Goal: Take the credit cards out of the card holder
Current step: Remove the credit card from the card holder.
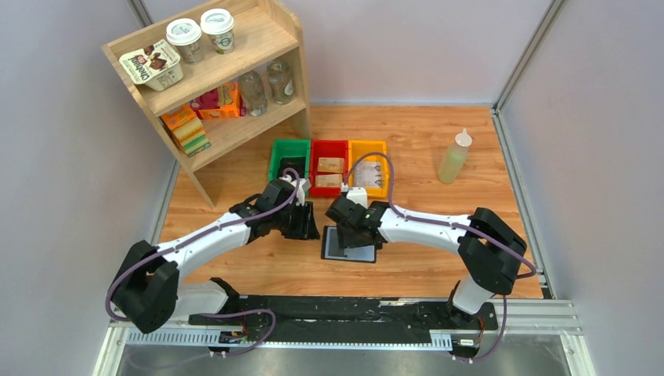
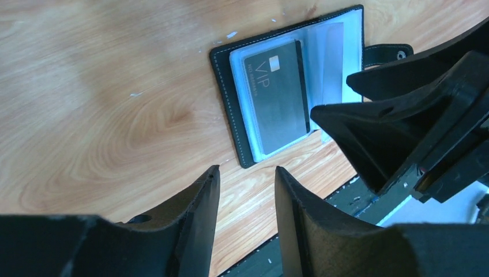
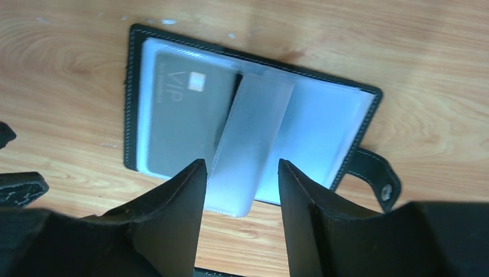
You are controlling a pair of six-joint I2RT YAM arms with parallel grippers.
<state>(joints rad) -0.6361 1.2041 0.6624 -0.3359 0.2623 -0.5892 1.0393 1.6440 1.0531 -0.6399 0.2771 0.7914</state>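
While the card holder (image 3: 328,133) lies open (credit card (image 3: 184,124) showing), left hand (image 2: 247,173) and right hand (image 3: 241,167) hover spread.

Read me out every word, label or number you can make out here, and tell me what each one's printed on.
"VIP": on the dark card in the open wallet.
Small line along that card's edge: too small to read.
Snack box, lidded cups, tan packets: print too blurred to read.

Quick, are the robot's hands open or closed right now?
Left gripper: open, holding nothing.
Right gripper: open, over the card holder, holding nothing.
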